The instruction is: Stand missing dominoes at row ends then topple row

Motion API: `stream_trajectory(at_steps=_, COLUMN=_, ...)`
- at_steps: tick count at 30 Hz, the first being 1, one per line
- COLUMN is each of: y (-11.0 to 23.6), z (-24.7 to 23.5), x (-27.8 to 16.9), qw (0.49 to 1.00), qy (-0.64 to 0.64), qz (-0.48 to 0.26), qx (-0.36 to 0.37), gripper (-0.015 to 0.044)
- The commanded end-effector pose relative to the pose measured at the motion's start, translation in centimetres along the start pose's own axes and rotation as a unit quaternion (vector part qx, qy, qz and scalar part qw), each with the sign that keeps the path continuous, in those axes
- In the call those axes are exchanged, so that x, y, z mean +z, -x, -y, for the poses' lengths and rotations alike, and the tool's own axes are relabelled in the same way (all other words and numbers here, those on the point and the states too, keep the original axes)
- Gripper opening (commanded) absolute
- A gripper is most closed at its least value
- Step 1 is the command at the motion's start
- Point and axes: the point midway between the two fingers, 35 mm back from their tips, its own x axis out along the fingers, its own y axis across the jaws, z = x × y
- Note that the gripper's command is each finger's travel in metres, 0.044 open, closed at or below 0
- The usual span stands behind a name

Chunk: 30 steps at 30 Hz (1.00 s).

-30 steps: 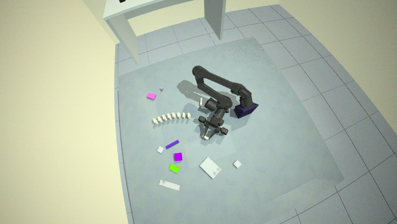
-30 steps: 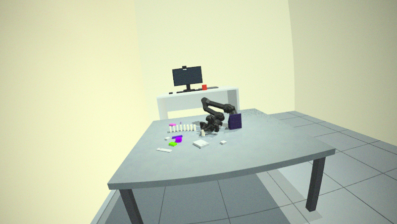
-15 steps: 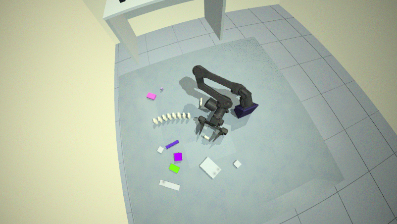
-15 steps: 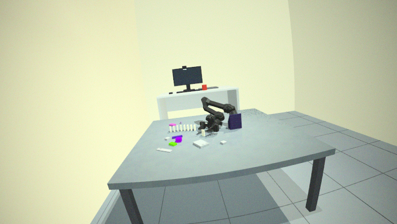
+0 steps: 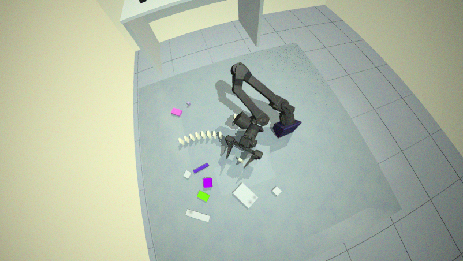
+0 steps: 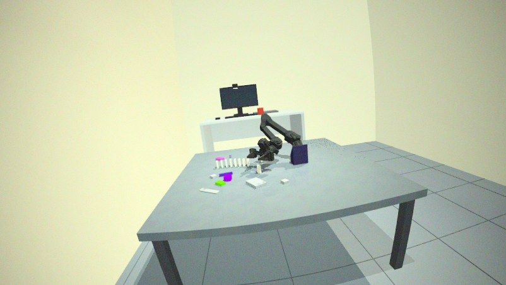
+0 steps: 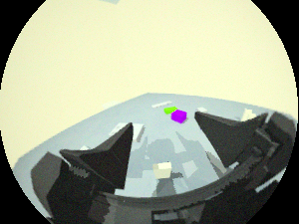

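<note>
The row of cream dominoes (image 5: 202,134) (image 6: 230,162) stands upright in a slightly curved line left of the arm. My gripper (image 5: 235,162) (image 6: 260,159) (image 7: 164,119) is open and empty, its fingers wide apart, to the right of the row's right end. A single cream domino (image 5: 240,160) (image 6: 258,169) (image 7: 162,170) stands upright apart from the row, below the open fingers and not held. Another cream piece (image 5: 234,116) shows beside the arm, partly hidden by it; its pose is unclear.
Nearer the front lie a violet bar (image 5: 201,167), a purple block (image 5: 208,182) (image 7: 178,116), a green block (image 5: 203,196), a white slab (image 5: 245,195), a white strip (image 5: 197,215) and small white blocks. A pink block (image 5: 176,112) lies behind the row.
</note>
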Motion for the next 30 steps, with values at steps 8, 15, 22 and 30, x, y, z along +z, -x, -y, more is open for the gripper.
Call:
stream_trajectory(at_steps=8, y=-6.2, z=-1.3, x=-0.2, qw=0.985, qy=-0.117, qz=-0.105, qx=0.071, gripper=0.0440)
stream_trajectory(at_steps=15, y=-7.8, z=-4.2, x=-2.2, qw=0.933, qy=-0.185, qz=-0.284, qx=0.120, gripper=0.0440)
stream_trajectory(at_steps=22, y=-6.9, z=-4.9, x=-1.8, qw=0.854, qy=-0.181, qz=-0.478, qx=0.100, gripper=0.0440)
stream_trajectory(at_steps=30, y=-5.0, z=-3.9, x=-0.1, qw=0.805, qy=-0.139, qz=-0.574, qx=0.057, gripper=0.0440)
